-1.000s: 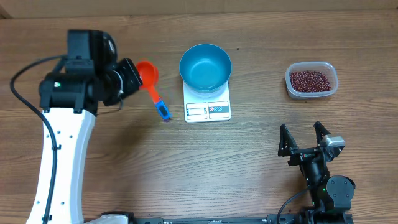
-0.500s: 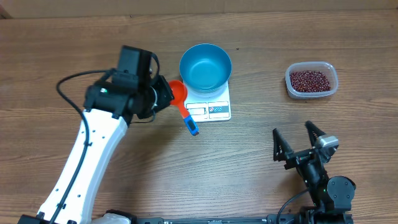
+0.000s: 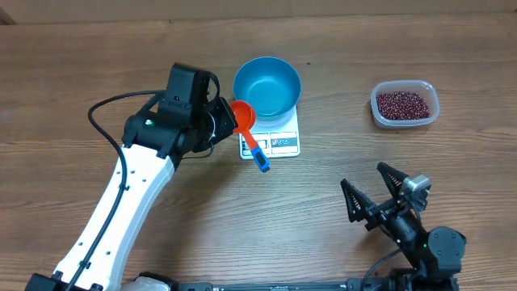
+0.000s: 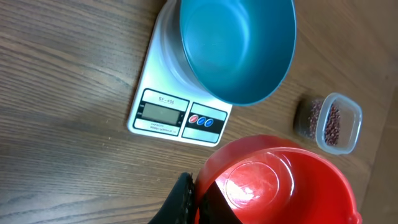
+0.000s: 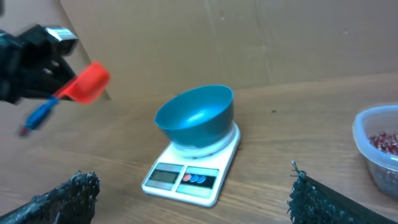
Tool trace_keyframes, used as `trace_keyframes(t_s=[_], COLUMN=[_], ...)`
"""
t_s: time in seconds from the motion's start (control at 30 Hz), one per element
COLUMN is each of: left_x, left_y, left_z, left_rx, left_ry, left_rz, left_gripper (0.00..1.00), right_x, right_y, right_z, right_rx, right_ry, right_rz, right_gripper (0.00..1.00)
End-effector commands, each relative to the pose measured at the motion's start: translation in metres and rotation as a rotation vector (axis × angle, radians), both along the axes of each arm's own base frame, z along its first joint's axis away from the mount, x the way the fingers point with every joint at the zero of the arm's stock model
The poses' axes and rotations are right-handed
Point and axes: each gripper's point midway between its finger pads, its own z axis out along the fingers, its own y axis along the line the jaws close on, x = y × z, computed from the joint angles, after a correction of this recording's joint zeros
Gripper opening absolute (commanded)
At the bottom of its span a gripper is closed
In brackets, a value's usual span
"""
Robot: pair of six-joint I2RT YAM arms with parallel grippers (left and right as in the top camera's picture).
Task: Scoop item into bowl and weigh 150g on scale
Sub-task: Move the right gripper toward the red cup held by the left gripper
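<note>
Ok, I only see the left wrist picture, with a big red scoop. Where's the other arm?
Observer: The right tool is over the table's near side, well clear of the bean tub, jaws wide open, holding nothing.
Operator: Does my scoop have a handle?
Observer: Yes. From above, the red scoop has a handle ending in a blue tip, crossing over a corner of the scale.
Operator: Is it touching the table?
Observer: No. The right wrist view shows it up in the air, off to one side of the blue bowl.
</note>
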Motion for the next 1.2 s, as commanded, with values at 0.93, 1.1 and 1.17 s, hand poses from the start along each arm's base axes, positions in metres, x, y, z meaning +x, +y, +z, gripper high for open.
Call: trace_keyframes(t_s=[0.93,1.1,1.17], left_x=[-0.010,-0.021,-0.023], left_y=[0.007,0.008,0.003], left_z=[-0.011,-0.025,-0.030], left_rx=[-0.125,-0.083,-0.076], left_ry=[0.187,0.251,0.265], left_rz=[0.385,0.469,0.489], left_gripper=[0.04,0.04,0.04], right_x=[0.040,0.054,0.059], right_y=[0.064,0.076,0.085], right_z=[0.086,0.069,0.065], right_rx=[0.214,0.257,0.270], right_ry=[0.646,0.756,0.791], right_rz=[0.507,0.482,0.467], right_gripper=[1.00,0.83,0.81])
